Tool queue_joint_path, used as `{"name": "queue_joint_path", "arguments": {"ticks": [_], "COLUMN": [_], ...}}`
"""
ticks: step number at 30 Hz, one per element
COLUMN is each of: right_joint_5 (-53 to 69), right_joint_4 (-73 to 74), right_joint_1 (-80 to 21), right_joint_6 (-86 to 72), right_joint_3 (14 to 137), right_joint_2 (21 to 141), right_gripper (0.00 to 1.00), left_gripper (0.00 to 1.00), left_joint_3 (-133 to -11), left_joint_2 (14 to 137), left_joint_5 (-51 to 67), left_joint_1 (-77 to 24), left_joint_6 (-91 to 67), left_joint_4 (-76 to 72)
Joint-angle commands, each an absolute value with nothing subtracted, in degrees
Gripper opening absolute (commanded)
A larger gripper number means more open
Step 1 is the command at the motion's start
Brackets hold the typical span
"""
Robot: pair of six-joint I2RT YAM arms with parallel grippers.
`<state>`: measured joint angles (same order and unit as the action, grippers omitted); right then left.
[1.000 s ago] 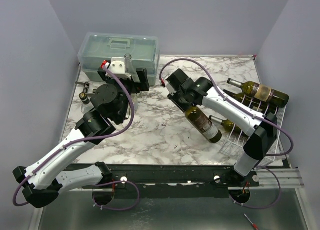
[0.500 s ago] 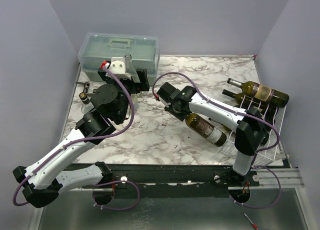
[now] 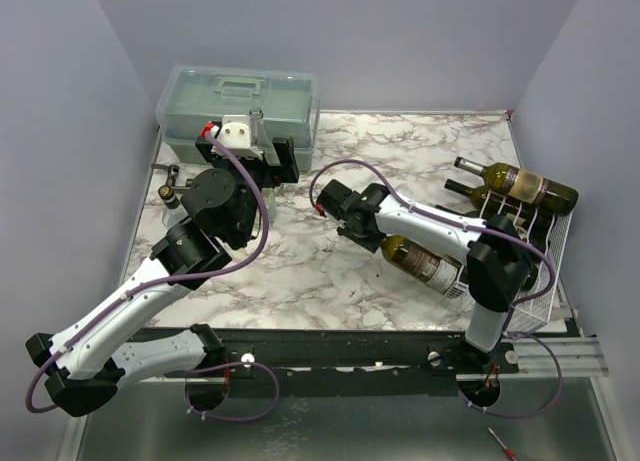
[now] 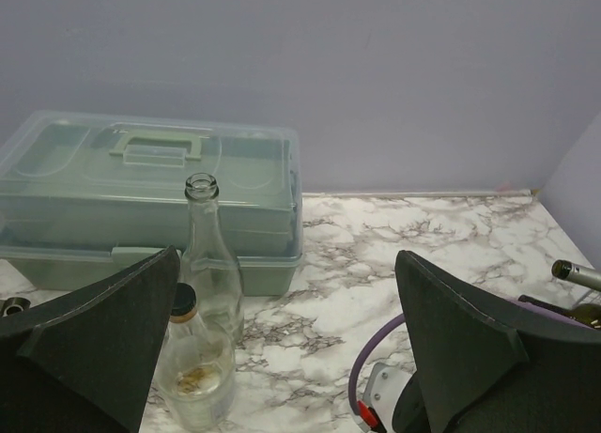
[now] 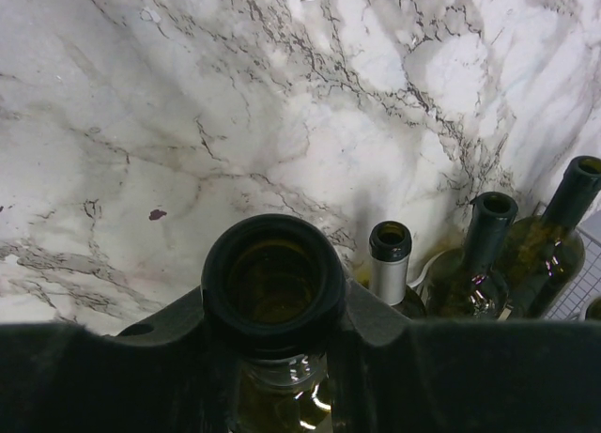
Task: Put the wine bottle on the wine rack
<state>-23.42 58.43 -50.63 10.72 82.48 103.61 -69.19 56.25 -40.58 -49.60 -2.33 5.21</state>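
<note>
Lilac-grey walls [image 3: 350,31] close in the back and both sides. White marble table [image 3: 300,271] with grey veining; one small dark fleck shows in the right wrist view.

Translucent grey-green toolbox [image 3: 238,96], lid shut, at the far left corner against the back wall.

White wire wine rack [image 3: 545,271] along the right edge; two dark bottles [image 3: 515,181] lie across its far end.

Wine bottle [image 3: 425,266], dark green with a pale label: tilted, base toward the rack's left side; contact with the rack cannot be told. Right gripper [image 3: 362,229] is clamped on its neck just below the mouth.

Left gripper [image 4: 287,264]: jaws wide apart, holding nothing, facing the toolbox.

Clear glass bottle [image 4: 208,255] upright before the toolbox; small capped bottle [image 4: 192,358] just beside it.
</note>
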Motion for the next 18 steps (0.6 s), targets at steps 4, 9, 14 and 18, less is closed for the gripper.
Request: {"name": "queue_joint_path", "arguments": {"ticks": [4, 9, 14, 18], "right_joint_5": [-27.6, -27.9, -28.2, -28.3], "right_joint_4": [60.8, 60.4, 59.8, 59.2], "right_joint_1": [-51.3, -51.5, -51.6, -51.7], "right_joint_6": [13.3, 14.0, 14.9, 16.0], "right_joint_3": [79.5, 75.5, 71.7, 69.3], "right_joint_2": [100.0, 98.2, 96.2, 94.6], "right_gripper": [0.01, 0.01, 0.01, 0.01], "left_gripper": [0.99, 0.99, 0.99, 0.99], "left_joint_3": [-69.3, -69.3, -69.5, -69.5], "left_joint_2": [56.4, 56.5, 56.7, 56.9], "left_joint_5": [-40.2, -40.2, -39.3, -39.3], "left_joint_1": [-49.4, -49.3, -49.2, -49.0], "left_joint_6": [-2.8, -3.0, -3.4, -3.6], "left_joint_4": [4.8, 5.0, 5.4, 5.4]}}
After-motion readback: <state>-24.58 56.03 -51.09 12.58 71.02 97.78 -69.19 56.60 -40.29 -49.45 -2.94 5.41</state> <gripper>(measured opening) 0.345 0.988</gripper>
